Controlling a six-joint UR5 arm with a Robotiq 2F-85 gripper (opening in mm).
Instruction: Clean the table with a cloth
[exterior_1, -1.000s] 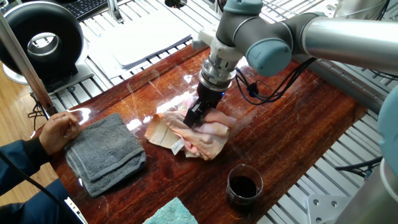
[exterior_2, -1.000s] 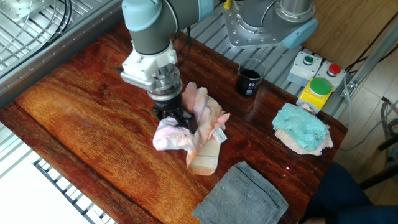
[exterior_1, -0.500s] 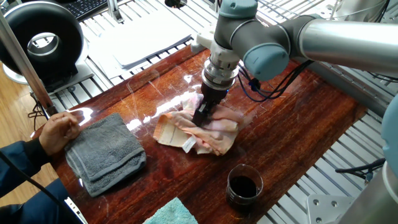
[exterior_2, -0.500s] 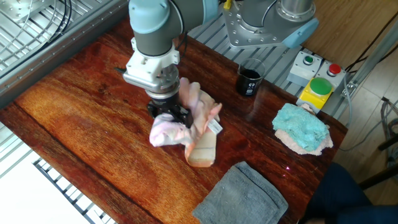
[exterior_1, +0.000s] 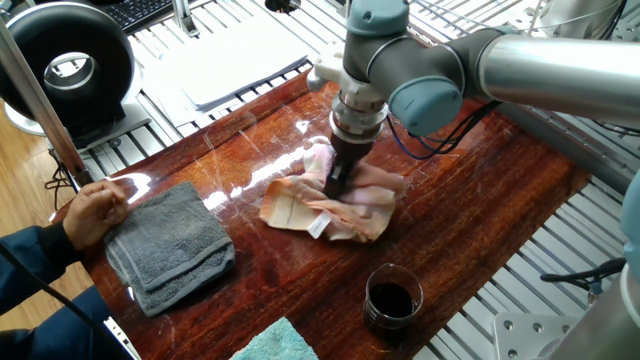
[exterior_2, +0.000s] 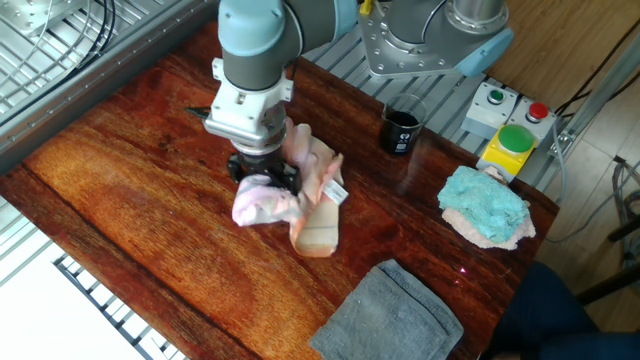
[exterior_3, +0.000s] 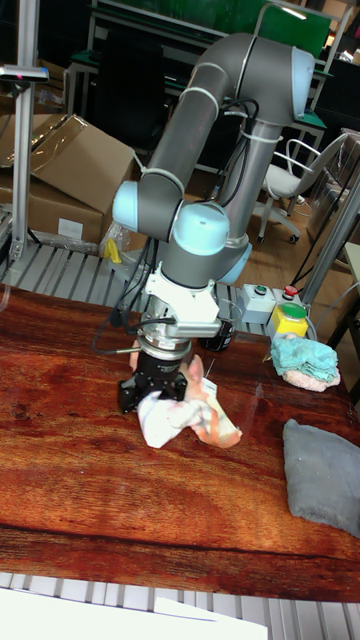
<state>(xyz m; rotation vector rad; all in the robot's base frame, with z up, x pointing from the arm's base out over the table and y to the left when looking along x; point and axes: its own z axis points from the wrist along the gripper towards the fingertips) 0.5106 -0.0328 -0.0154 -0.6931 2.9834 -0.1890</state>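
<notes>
**Cloth dragged farther from the grey towel**

Since a second ago the gripper has carried the cloth along the table, away from the grey towel and to the right in one fixed view; in the other fixed view the bundle has slid away from the grey towel too.

Now the cloth sits mid-table, well apart from the grey towel and nearer than that to the dark cup. It lies crumpled, a pink lump bunched at the gripper and a peach flap with a white tag trailing off toward the grey towel. The fingers stand upright, pressed into the cloth's bunched part; they look closed on a fold of it, though the fabric hides the tips.

As I judge it, the wipe is under way. The relation that counts is that most of the cloth trails behind the gripper on the grey-towel side, its long axis running roughly along the line from towel to gripper. A stroke away from the towel would pull it flat behind; a reversal would shove the gripper into the loose flap and bunch it.

A person's hand rests at the grey towel's edge.
</notes>
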